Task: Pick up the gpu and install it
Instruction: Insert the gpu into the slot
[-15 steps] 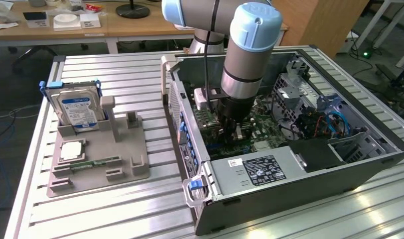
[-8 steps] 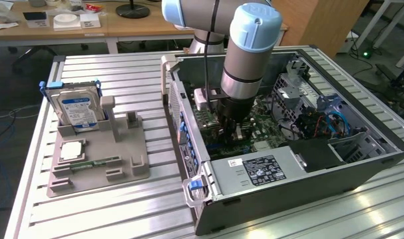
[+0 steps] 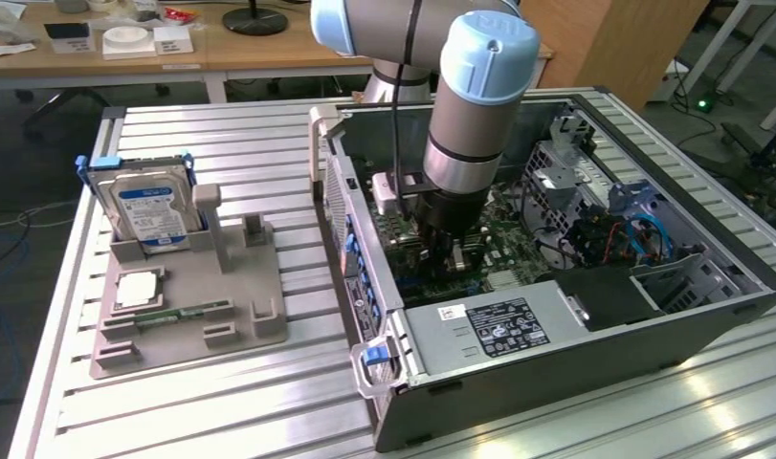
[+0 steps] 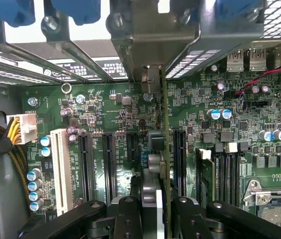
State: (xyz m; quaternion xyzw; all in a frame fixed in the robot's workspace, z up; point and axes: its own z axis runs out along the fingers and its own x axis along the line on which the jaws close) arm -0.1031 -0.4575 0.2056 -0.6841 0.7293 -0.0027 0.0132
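We see the arm reaching down into the open computer case (image 3: pixel 592 316), which lies on its side on the slatted worktop (image 3: pixel 234 402). In the wrist view the pincer (image 4: pixel 156 209) is closed on the gpu (image 4: pixel 163 149) — the card stands edge-on between the two fingers (image 4: pixel 125 214), upright over the motherboard (image 4: pixel 105 114). Its metal bracket (image 4: pixel 153 79) sits at the case's rear slot openings, and its lower edge lies among the black expansion slots (image 4: pixel 109 159); we cannot tell whether it is seated. On the worktop beside the case, a grey holder (image 3: pixel 189 296) carries the hard drive (image 3: pixel 149 206) upright and a memory stick (image 3: pixel 170 314) — both well apart from the pincer.
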